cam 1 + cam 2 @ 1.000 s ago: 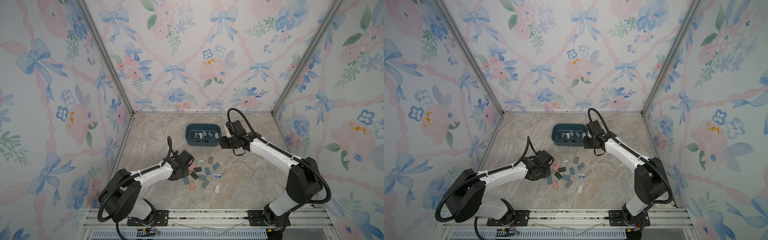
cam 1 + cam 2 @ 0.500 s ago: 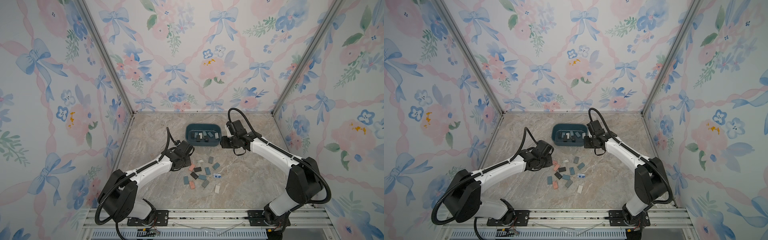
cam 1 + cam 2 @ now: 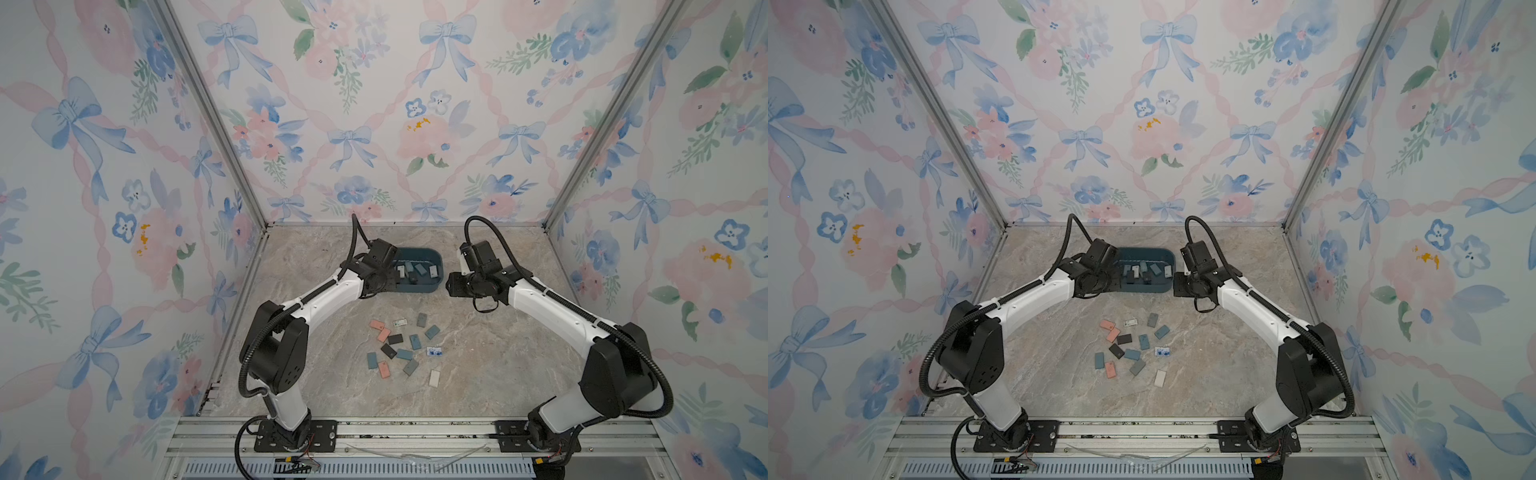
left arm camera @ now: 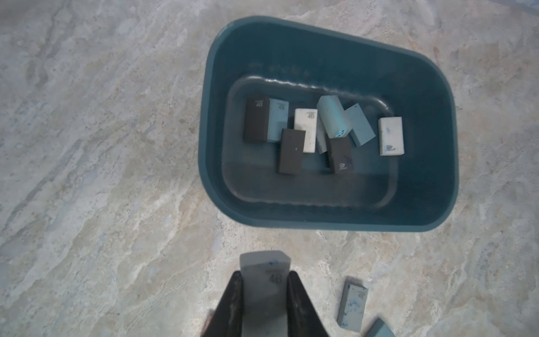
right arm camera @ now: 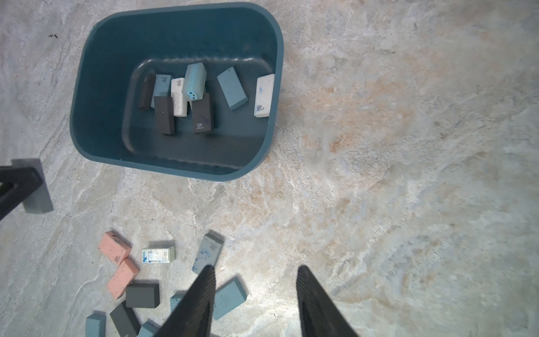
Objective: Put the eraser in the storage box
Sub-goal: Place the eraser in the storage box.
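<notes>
Pinching a pale grey eraser (image 4: 264,267) stamped "4B" by its two long sides, the left gripper (image 4: 264,277) has its dark fingers clenched on it, and part of the block sticks out past the fingertips. In the left wrist view the eraser hangs over bare marble-patterned table (image 4: 102,175), just short of the rim of the storage box (image 4: 326,223) and not yet above its opening. The right wrist view shows the same held block beside a corner of the box (image 5: 96,87). The dark teal box sits near the back of the table in both top views (image 3: 419,287) (image 3: 1152,291). It holds a heap of boxed erasers (image 4: 306,128) in black, white and light blue, some lying across others. The left arm (image 3: 328,297) rises from its base on the front rail and stretches its white forearm toward the back, and its wrist covers the box's left end. The right arm (image 3: 552,307) reaches in the same way from the other side, with its wrist just beside the box's right end. The right gripper (image 5: 256,270) points down with its jaws parted and nothing between them, over bare table. Loose erasers (image 3: 399,345) in pink, grey, black and teal lie scattered between the two arms, nearer the front than the box.
</notes>
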You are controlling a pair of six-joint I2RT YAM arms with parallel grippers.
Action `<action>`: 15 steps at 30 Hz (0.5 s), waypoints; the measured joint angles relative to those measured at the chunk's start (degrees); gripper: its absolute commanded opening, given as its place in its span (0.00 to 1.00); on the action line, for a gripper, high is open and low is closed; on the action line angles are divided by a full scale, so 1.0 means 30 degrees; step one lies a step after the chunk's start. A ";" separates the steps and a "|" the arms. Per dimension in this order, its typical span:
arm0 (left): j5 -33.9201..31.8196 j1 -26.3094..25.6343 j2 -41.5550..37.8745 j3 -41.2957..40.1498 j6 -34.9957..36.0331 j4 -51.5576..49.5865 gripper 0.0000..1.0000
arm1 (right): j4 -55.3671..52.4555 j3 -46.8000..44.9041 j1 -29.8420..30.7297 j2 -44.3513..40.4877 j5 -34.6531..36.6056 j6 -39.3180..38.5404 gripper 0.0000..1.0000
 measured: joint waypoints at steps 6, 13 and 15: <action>0.0576 0.0313 0.2914 0.3322 0.1093 0.0000 0.23 | 0.0000 -0.1137 -0.0226 -0.1137 0.0000 0.0277 0.48; 0.1005 0.0933 0.5770 0.6076 0.1778 -0.0015 0.22 | -0.0015 -0.2667 -0.0554 -0.2754 0.0073 0.0714 0.48; 0.1078 0.1064 0.6331 0.6637 0.1872 -0.0015 0.22 | -0.0007 -0.2980 -0.0641 -0.3089 0.0073 0.0852 0.48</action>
